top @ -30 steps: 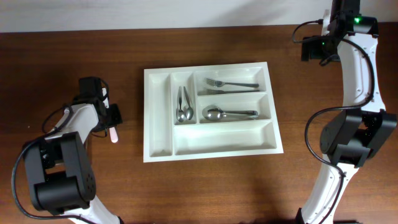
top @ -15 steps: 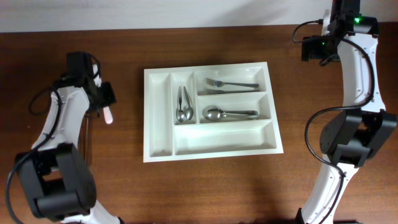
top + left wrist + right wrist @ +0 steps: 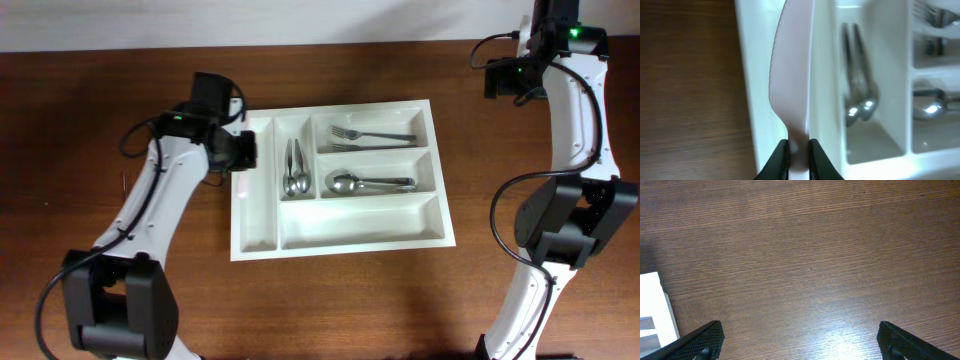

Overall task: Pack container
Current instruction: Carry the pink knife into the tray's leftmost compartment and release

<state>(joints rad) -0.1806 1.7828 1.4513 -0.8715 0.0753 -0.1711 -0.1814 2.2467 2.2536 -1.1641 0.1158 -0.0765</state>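
The container (image 3: 360,222) is a white five-compartment cutlery tray in the middle of the table. My left gripper (image 3: 241,150) is at its upper left edge, shut on a pale plastic knife (image 3: 792,75). In the left wrist view the knife points along the tray's left narrow compartment (image 3: 757,110), blade away from the jaws (image 3: 798,150). My right gripper (image 3: 505,78) hangs open and empty over bare wood at the far right, its fingers wide apart in the right wrist view (image 3: 800,345).
Two spoons (image 3: 296,170) lie in the second narrow compartment, forks (image 3: 370,138) in the top long one, spoons (image 3: 365,182) in the middle long one. The bottom long compartment holds nothing. A corner of the tray (image 3: 652,300) shows in the right wrist view.
My left arm has swung right from the table's left side to the tray's upper left edge, carrying the knife. The right arm has not moved.
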